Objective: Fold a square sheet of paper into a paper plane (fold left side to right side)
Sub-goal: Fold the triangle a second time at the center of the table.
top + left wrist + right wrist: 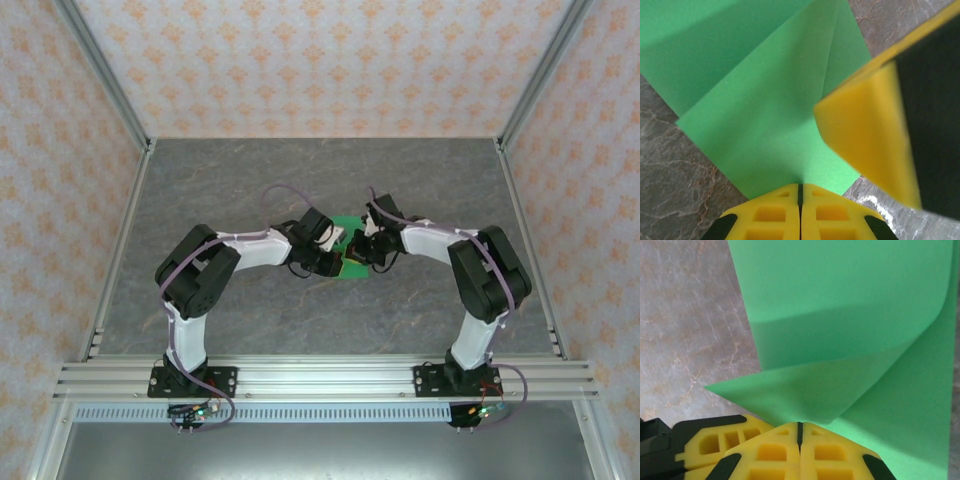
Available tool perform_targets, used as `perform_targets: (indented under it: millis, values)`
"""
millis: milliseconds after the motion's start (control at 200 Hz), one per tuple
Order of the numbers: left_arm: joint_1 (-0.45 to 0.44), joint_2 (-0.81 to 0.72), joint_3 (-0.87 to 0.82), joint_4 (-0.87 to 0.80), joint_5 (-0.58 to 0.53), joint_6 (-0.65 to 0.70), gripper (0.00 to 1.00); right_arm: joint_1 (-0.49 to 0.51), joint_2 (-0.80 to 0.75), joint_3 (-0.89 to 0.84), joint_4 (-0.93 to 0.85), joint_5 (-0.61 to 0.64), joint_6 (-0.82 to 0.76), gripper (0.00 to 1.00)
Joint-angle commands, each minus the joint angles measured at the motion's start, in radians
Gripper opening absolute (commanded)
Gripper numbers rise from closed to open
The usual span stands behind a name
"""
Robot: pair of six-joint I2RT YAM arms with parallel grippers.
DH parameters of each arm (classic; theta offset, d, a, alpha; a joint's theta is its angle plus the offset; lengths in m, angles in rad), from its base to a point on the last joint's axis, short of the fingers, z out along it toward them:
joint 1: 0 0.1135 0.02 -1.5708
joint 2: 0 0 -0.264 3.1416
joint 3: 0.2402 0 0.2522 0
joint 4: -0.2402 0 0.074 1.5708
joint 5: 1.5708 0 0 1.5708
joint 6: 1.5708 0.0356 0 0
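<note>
Mid-table, the square sheet of paper (347,224): bright green, lying on the grey marbled table (250,180) and largely covered from above by two wrists meeting over it. Both arms bent inward, elbows out, tips almost touching above the sheet.

On the left wrist camera, the left gripper (800,186) clenched, yellow fingers pressed together with only a thin dark seam between, nipping the near point of the paper's top layer. Two layers visible here, the upper one overlapping the lower, with straight creases running up toward the far right. Close on the right, a yellow pad with a black back: one finger of the other arm, blurred and looming over the paper's right edge.

On the right wrist camera, the right gripper (800,424) clamped the same way — fingers tight on the lower edge of a raised flap. Flap lifted off the layer beneath, curling over in a soft bend at the right rather than pressed flat, one sharp corner jutting left over bare table. Just beside these fingers at lower left, the left arm's yellow-and-black finger.
</note>
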Motion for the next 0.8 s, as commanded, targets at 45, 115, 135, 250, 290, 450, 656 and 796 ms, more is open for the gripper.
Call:
perform_targets:
  millis: [45,115,135,250,290,450,656,796]
  values:
    - [-0.019,0.029,-0.040,-0.084,-0.094,0.010,0.07,0.011,-0.003,-0.035,0.053,-0.017,0.047,0.00]
    - [-0.019,0.027,-0.042,-0.083,-0.096,0.010,0.07,0.011,0.009,-0.036,0.069,-0.020,0.054,0.00]
    - [-0.019,0.027,-0.042,-0.083,-0.096,0.010,0.07,0.011,0.010,-0.036,0.071,-0.020,0.056,0.00]
    - [-0.020,0.025,-0.043,-0.082,-0.096,0.010,0.07,0.012,0.018,-0.035,0.092,-0.026,0.064,0.00]
    - [-0.021,0.025,-0.043,-0.082,-0.097,0.010,0.07,0.011,0.020,-0.033,0.094,-0.026,0.067,0.00]
    - [-0.022,0.024,-0.043,-0.083,-0.100,0.008,0.07,0.012,0.034,-0.031,0.097,-0.031,0.066,0.00]
    - [-0.022,0.025,-0.043,-0.086,-0.111,0.005,0.07,0.013,0.069,-0.033,0.093,-0.022,0.060,0.00]
    - [-0.022,0.025,-0.046,-0.091,-0.120,0.001,0.06,0.013,0.082,-0.030,0.060,0.026,0.027,0.00]
